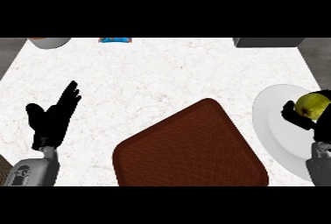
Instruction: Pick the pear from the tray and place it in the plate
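A yellow-green pear (313, 105) is held over the white plate (275, 120) at the right edge of the counter. My right hand (301, 117) is curled round the pear, thumb on its left side, with most of the hand cut off by the view's edge. The dark brown tray (187, 148) lies in the lower middle with nothing on it. At the left my left hand (53, 117) rests open, fingers straight and pointing up.
A white bowl (49, 42) sits at the far left corner, a blue and orange item (116, 40) beside it. A grey box (268, 42) stands at the far right. The marble counter (155, 74) spreads between them.
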You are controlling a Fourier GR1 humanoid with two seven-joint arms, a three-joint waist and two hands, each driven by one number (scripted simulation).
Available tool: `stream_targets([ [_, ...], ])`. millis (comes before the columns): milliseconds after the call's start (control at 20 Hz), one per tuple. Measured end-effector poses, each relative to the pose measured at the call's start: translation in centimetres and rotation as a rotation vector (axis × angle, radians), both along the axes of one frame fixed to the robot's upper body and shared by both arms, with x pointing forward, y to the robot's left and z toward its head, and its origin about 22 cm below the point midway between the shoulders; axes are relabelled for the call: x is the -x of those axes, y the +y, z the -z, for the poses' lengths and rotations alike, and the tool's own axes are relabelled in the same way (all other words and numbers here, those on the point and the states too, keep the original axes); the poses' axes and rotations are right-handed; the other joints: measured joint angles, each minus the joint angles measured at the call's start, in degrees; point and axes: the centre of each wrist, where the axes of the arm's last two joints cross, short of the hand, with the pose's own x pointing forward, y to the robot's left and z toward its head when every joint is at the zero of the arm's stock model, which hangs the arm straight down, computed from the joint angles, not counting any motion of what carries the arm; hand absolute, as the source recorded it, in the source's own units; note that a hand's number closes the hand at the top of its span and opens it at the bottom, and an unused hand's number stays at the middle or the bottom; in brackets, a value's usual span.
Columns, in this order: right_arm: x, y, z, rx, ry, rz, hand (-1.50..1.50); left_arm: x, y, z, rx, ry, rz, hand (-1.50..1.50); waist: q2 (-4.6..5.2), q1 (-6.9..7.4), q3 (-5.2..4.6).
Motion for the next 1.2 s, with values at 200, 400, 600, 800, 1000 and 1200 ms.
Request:
stream_targets([
  [200, 0.8, -2.8, 1.6, -0.113, 0.066, -0.008, -1.50, -0.2, 0.2, 0.0, 0.003, 0.000, -0.002, 0.00, 0.10, 0.19, 0.05],
  [400, 1.7, -4.5, 2.9, -0.204, 0.112, -0.065, -1.50, -0.3, -0.1, -0.1, 0.005, 0.000, 0.005, 0.00, 0.10, 0.32, 0.05],
  [600, 2.3, -6.3, 3.3, -0.190, 0.056, -0.131, -1.50, 0.2, -0.1, -0.5, 0.004, 0.002, 0.008, 0.00, 0.07, 0.43, 0.05],
  [800, 1.9, -6.2, 1.7, -0.147, -0.104, -0.218, -1.50, 0.3, -0.4, -0.9, 0.004, 0.007, 0.003, 0.00, -0.01, 0.29, 0.06],
  [1000, 1.8, -4.8, -0.8, -0.181, -0.288, -0.339, -1.50, 0.2, 0.1, -0.6, 0.001, 0.011, -0.006, 0.00, -0.12, -0.15, 0.02],
  [1200, 3.1, -4.1, -3.0, -0.311, -0.405, -0.344, -1.50, 0.6, 0.5, -0.4, 0.001, 0.016, -0.011, 0.00, -0.20, -0.37, -0.03],
])
